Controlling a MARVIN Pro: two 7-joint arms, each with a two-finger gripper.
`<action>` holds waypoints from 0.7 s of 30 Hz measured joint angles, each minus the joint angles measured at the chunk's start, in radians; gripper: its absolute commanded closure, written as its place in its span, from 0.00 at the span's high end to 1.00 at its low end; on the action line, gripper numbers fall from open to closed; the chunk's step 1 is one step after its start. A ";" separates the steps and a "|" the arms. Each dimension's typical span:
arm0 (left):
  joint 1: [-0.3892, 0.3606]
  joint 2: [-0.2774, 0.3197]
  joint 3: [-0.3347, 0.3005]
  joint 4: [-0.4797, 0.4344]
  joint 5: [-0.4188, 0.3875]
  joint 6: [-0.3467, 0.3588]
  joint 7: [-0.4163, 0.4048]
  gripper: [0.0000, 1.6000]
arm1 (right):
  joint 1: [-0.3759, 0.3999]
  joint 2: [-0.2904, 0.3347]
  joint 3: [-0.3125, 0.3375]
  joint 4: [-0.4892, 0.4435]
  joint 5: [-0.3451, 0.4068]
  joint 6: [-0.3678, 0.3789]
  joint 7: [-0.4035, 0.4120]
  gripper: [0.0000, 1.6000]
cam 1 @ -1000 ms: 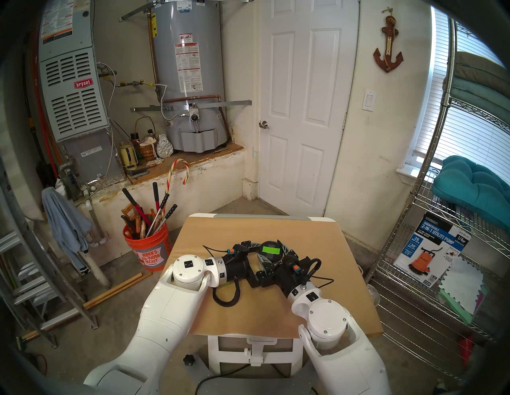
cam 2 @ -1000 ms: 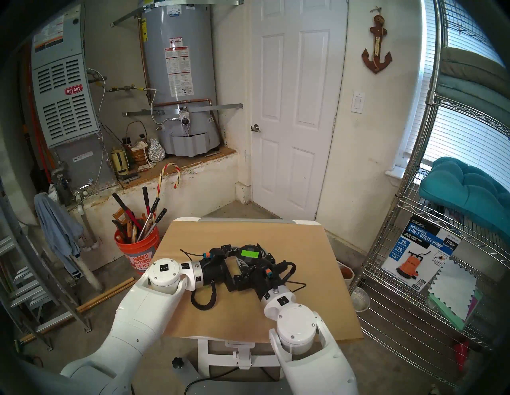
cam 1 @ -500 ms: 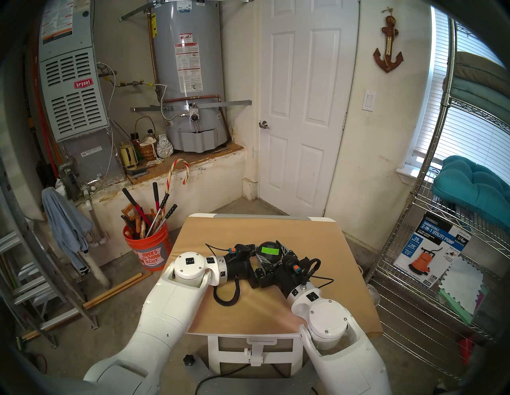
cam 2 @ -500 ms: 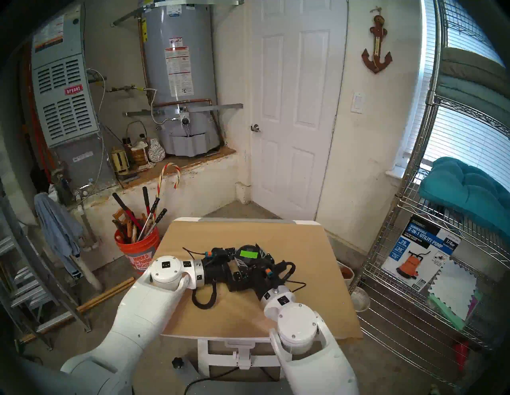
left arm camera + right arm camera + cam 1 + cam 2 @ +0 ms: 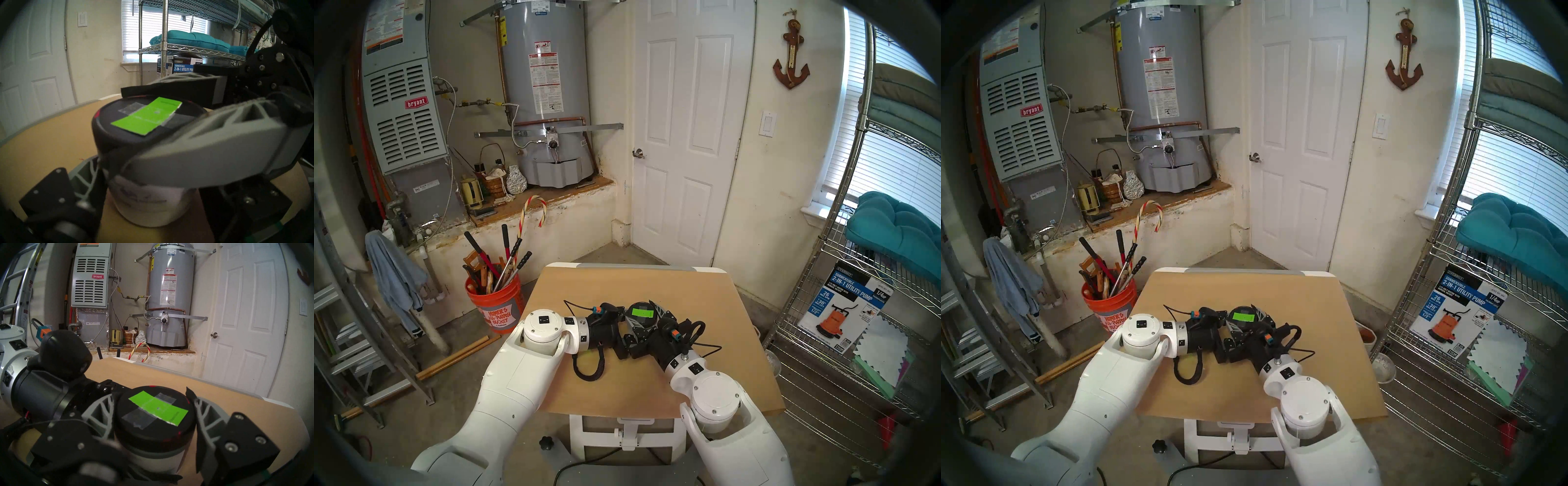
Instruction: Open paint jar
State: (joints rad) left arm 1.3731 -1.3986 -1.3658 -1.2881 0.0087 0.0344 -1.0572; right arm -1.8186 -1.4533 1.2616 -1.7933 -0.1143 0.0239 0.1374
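Ben: Left gripper (image 5: 147, 191) fingers stood wide a moment ago. Now they are narrow, close around the paint jar (image 5: 149, 207). The jar has also slid a little toward the lower left in the head view.

Ana: Where is the jar?

Ben: It is in the middle of the head view, over the brown table (image 5: 687, 295), between the two grippers. I cannot tell if it sits on the table or hangs just above it.

Ana: Why does the left one hold it so low?

Ben: It goes for the white part under the lid (image 5: 119, 129). One of its fingers (image 5: 85, 171) touches that side. I think it wants to keep the jar from spinning.

Ana: Is it squeezing hard?

Ben: I cannot tell. That finger looks blurry.

Ana: And the right gripper (image 5: 151, 402)?

Ben: It is shut tight on the black lid, one finger on each side. The green sticker (image 5: 158, 407) on top shows between them.

Ana: Why up there?

Ben: I think one hand holds the bottom and the other turns the top, like we do with a jam jar.

Ana: Is it open yet?

Ben: No. The lid sits flat on the jar, with no gap.

Ana: What could go wrong?

Ben: If the low grip is loose, the whole jar may turn with the lid.
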 measured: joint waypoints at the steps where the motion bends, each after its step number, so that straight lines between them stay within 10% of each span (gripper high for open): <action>1: 0.001 0.002 0.000 -0.002 0.000 0.002 0.000 0.13 | -0.001 0.000 0.000 0.000 -0.001 -0.002 0.000 0.00; 21: 0.004 0.032 0.023 -0.027 -0.006 0.025 -0.009 0.00 | -0.017 0.007 0.001 0.000 -0.014 -0.046 0.016 0.00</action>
State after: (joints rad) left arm 1.3775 -1.3670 -1.3432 -1.3152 0.0024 0.0594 -1.0666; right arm -1.8359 -1.4459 1.2628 -1.7928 -0.1278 -0.0221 0.1531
